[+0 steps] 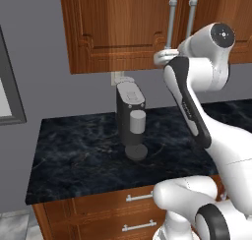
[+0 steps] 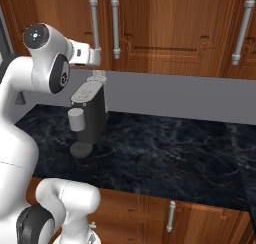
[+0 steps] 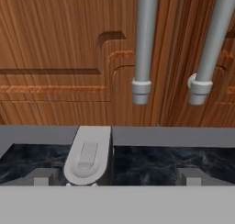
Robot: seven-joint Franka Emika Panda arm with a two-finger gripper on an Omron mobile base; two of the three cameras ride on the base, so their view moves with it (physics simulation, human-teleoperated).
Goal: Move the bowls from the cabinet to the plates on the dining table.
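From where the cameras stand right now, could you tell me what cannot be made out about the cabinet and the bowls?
- Bowls: hidden in every view; the cabinet doors are shut.
- Bar handles: tops cut off by the hand view's upper edge.
- Gripper: fingers blurred against the doors in the right base view; the arm hides part of it in the left base view.
- Coffee machine: front controls too small to read.

One coffee machine (image 1: pixel 131 120) stands on one black marble desk (image 1: pixel 74 160). Three silver bar handles (image 2: pixel 93 23) hang on the cabinet (image 2: pixel 170 23) doors. Two short drawer handles (image 1: pixel 139 197) show below.
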